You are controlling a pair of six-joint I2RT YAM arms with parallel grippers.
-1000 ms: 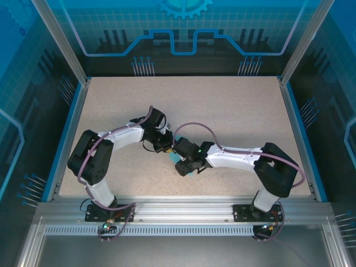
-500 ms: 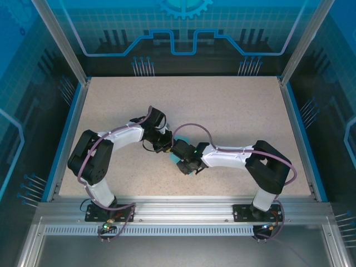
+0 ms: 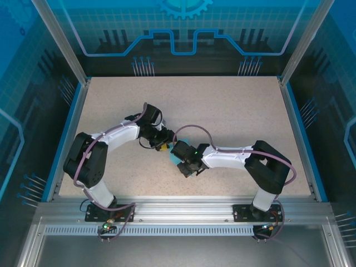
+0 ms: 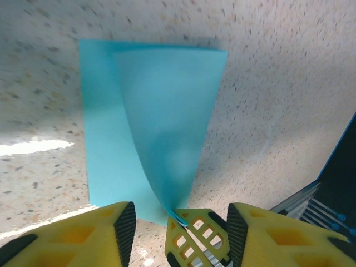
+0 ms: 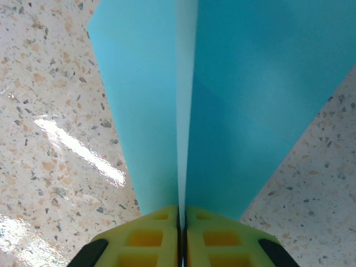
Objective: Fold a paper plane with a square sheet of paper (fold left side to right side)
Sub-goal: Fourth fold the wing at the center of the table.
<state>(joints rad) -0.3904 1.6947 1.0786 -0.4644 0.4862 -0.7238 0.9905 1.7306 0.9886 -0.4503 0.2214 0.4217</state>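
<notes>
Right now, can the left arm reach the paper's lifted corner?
Probably yes: the left end effector is open, raised a little away from that corner of the square sheet of paper, though the right end effector pinches it there.

Thin square light-blue paper sheet (image 4: 150, 128): plain cyan, unprinted. Flat beige tabletop (image 3: 233, 105): dark and tan speckles, blue strips (image 3: 68, 139) along left and right edges. Yellow fingers with black trim on left gripper (image 4: 181, 222) and right gripper (image 5: 182, 222). White arms (image 3: 119, 133), black joints, purple cables (image 3: 192, 129).

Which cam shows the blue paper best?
Left wrist: the paper sheet shows nearly whole, one side lifted and curling over. Right wrist shows its edge close up, pinched in the right end effector. Top external shows a sliver between the arms.
</notes>
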